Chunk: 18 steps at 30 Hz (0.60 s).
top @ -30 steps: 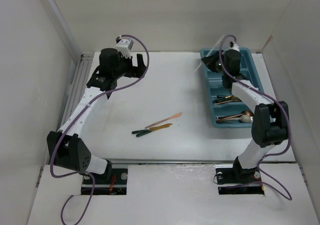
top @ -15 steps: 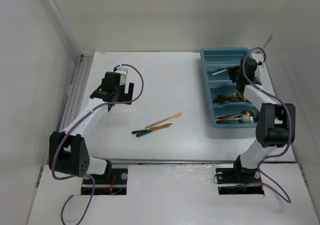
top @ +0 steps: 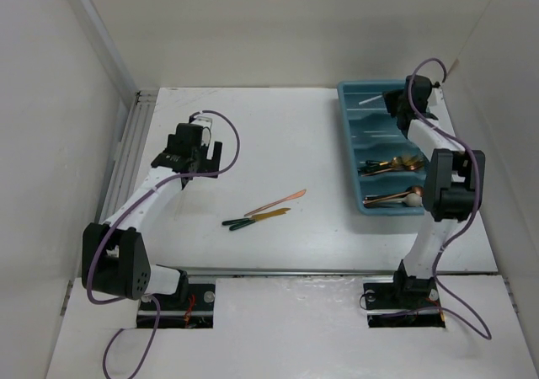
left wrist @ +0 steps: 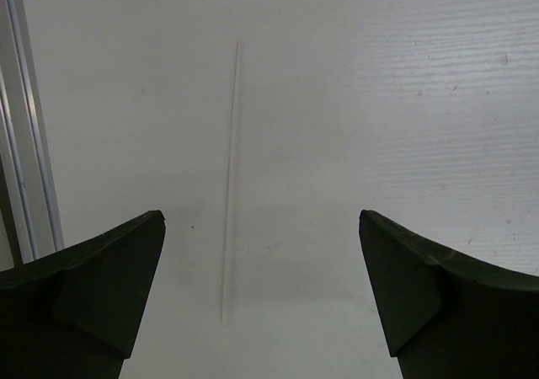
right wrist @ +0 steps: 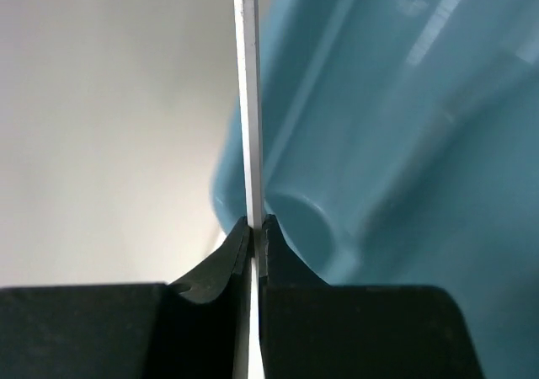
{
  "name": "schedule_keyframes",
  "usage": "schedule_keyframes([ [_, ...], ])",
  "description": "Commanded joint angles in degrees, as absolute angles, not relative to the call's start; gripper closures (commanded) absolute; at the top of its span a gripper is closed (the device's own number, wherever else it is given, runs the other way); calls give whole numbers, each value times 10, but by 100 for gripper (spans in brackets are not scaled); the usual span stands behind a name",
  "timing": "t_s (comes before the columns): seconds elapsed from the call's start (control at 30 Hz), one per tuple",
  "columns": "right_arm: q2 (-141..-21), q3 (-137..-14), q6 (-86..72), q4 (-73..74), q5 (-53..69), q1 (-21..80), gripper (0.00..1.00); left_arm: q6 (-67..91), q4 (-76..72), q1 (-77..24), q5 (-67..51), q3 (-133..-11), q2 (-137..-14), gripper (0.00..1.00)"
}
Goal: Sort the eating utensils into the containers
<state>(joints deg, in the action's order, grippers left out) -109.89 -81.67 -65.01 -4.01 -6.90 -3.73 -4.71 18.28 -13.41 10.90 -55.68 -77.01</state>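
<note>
Top external view, nearest first: three eating utensils lie loose mid-worktop point(top: 286, 135), well apart from the tray and not yet sorted. They are a copper piece point(top: 276, 200) and, just beside it on the near side, two dark-handled pieces point(top: 253, 219).

The left arm point(top: 139, 195) angles forward up the left side, wrist pitched down. The left jaws are spread wide and empty. In the left wrist view the fingers point(left wrist: 93, 295) frame a long, thin pale stick on the worktop. Judgement: it is poised over that stick, released and ready for a pick.

The teal tray point(top: 370, 83) runs along the right side. Its two nearest slots hold gold pieces point(top: 389, 167), so part of the sort is done.

The right arm point(top: 450, 185) is stretched nearly straight over the tray to its far end, wrist turned left. The right jaws are clenched on a slim pale utensil point(top: 368, 101), which sticks out leftward over the farthest slot. Judgement: it is gripped near one end so its length can line up with that slot for a drop. The right wrist view shows it edge-on between the closed tips, against the tray's rounded corner. I cannot tell whether it is a knife, fork or spoon.
</note>
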Motion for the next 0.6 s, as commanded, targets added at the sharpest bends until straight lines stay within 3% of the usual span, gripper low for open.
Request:
schedule_keyframes([
  [0.0,-1161,-882,-675,-58,-52,-51,100,-57,176,-134,124,-541,-751,0],
  [0.13,-1220,-921,-724,-58,-22,-51,95,-68,176,-129,136,-526,-757,0],
  [0.27,-1258,-977,-715,-58,-16,-51,74,-73,189,-119,142,-521,-763,0],
  [0.3,-1264,-983,-715,-58,-10,-51,62,-73,196,-119,142,-521,-768,0],
  [0.4,-1264,-999,-691,-58,-10,-51,41,-84,209,-112,142,-521,-782,5],
  [0.57,-1230,-1025,-583,-58,-10,-51,26,-105,269,-95,108,-548,-842,11],
])
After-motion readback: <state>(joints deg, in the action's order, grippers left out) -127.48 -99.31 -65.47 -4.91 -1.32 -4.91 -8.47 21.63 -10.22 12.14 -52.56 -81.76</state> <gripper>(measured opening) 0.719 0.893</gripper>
